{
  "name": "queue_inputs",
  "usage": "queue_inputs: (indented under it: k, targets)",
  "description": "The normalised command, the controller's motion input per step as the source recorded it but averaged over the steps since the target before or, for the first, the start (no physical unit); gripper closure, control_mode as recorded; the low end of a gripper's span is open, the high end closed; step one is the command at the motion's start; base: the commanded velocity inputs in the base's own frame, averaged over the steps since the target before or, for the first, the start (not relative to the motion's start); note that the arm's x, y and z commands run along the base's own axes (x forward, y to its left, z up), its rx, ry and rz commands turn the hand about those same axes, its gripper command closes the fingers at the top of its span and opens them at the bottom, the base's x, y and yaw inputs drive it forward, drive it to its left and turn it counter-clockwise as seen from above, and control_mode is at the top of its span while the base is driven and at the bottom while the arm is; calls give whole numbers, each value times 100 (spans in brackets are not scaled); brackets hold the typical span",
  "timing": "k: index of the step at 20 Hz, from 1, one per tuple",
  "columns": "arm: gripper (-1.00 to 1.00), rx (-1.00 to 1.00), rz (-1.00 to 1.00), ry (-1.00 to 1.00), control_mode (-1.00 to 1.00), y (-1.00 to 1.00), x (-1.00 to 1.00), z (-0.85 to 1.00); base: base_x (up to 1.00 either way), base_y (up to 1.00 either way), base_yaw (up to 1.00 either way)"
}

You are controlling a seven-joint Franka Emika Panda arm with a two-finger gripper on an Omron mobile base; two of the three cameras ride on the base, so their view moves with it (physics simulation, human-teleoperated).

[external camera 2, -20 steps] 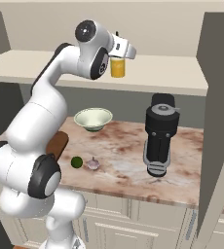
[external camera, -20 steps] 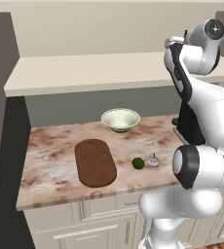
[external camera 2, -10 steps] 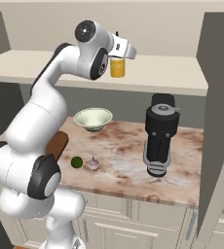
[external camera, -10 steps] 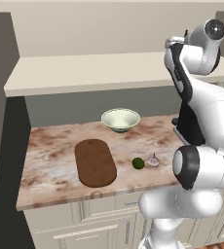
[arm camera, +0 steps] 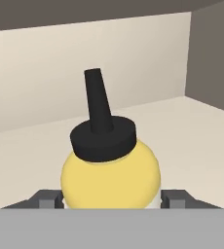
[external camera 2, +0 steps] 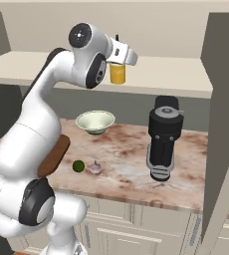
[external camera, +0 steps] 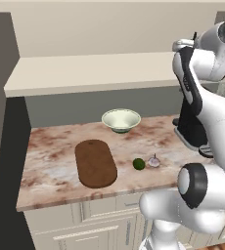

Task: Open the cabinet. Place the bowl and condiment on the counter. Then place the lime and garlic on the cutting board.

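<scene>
On the cream shelf of the open cabinet [external camera 2: 176,79], the condiment [external camera 2: 118,73] is standing upright between the fingers of the gripper [arm camera: 113,200], which is already gripping the bottle and moving it toward the shelf's front. The bottle is looking rounded and smooth, yellow with a black nozzle cap, so a grip high on the curved shoulder is risking a slip or a tip against the shelf. The bowl [external camera: 121,119] is already sitting on the counter [external camera: 56,151].
</scene>
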Motion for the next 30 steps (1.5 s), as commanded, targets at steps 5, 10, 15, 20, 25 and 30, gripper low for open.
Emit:
queue_inputs:
  k: [5, 10, 15, 20, 25, 30]
  targets:
    - [100, 0, 0, -7, -100, 0, -77, 0, 0, 0, 0]
    - [100, 0, 0, -3, -100, 0, -80, -5, 0, 0, 0]
    - [100, 0, 0, 0, -100, 0, -82, -11, 0, 0, 0]
    - [100, 0, 0, 0, -100, 0, -74, -25, 0, 0, 0]
    - [100, 0, 0, 0, -100, 5, -58, -32, 0, 0, 0]
    - [100, 0, 0, 0, -100, 11, -33, -35, 0, 0, 0]
